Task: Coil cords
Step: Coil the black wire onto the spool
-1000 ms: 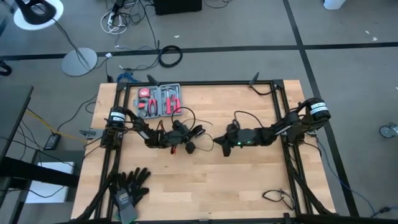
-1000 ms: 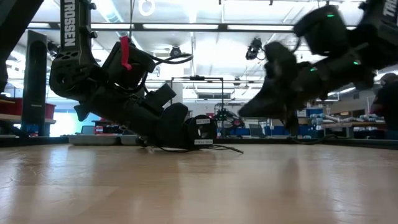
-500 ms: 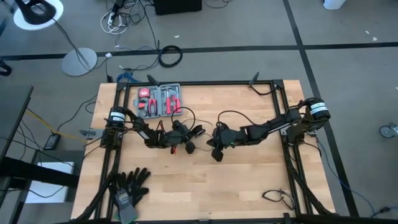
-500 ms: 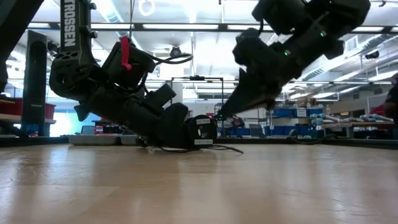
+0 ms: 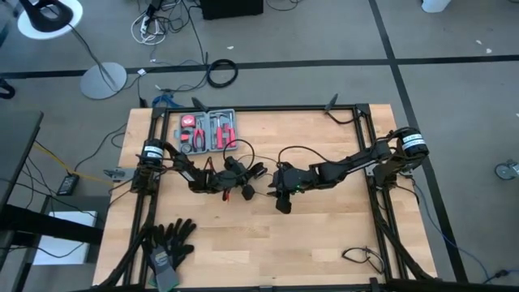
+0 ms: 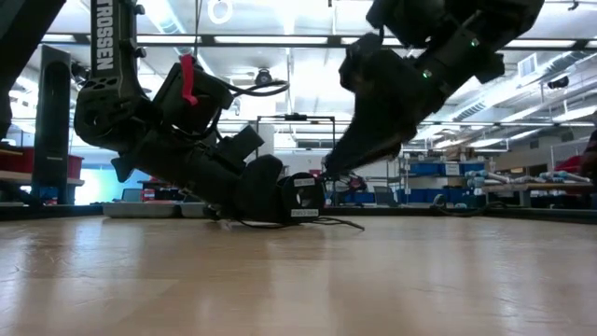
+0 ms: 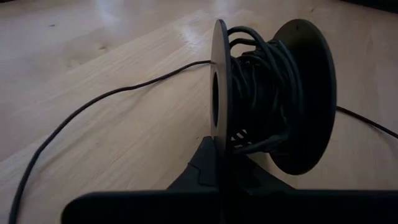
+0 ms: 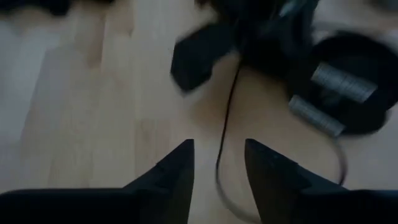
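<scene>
The left gripper (image 7: 219,177) is clamped on a spool (image 7: 267,102) flange. The cord (image 7: 93,102), thin, limp and light, trails loose beside the spool. The right gripper (image 8: 217,163), fingers parted and empty, hangs over a slack run (image 8: 225,134) near the spool; judged the best pinch point.

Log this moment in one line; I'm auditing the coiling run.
left end effector: shut on spool | right end effector: open over loose cord | cord: partly wound
</scene>
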Motion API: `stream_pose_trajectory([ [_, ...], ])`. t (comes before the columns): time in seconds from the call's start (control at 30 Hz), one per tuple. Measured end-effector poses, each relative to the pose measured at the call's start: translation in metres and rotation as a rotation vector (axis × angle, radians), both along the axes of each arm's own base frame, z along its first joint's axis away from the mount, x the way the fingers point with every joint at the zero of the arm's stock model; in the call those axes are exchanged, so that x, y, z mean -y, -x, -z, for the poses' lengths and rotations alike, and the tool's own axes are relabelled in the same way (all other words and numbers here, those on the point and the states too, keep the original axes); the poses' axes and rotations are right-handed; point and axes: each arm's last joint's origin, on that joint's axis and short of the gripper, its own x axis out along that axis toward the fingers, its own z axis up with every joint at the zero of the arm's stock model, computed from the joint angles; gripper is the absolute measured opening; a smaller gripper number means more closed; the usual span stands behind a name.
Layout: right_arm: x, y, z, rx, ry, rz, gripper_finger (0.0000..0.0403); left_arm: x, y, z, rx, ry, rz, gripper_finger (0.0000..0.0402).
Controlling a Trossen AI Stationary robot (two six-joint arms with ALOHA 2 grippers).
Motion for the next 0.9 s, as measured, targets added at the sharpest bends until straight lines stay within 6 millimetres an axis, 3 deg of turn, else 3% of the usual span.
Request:
stream_pose_trajectory([
  [0.33,-0.006,-0.027,0.013,-0.069,0.011,-0.092,0.0146,0.0,0.0,0.0,0.0,-0.005,-0.011,0.0],
  [0.6,-0.008,-0.046,0.036,-0.281,0.089,-0.091,0.0128,0.0,-0.001,0.0,0.003,0.0,-0.006,0.0],
  [0.7,-0.012,-0.052,0.036,-0.304,0.106,-0.089,0.0095,0.0,-0.001,0.0,0.004,0.002,-0.004,0.0],
  [0.8,-0.017,-0.052,0.032,-0.307,0.136,-0.096,0.0027,0.0,-0.001,0.0,0.003,0.005,0.004,0.0],
  [0.9,-0.019,-0.045,0.026,-0.34,0.145,-0.103,0.0012,0.0,-0.001,0.0,0.001,0.005,0.006,0.0],
])
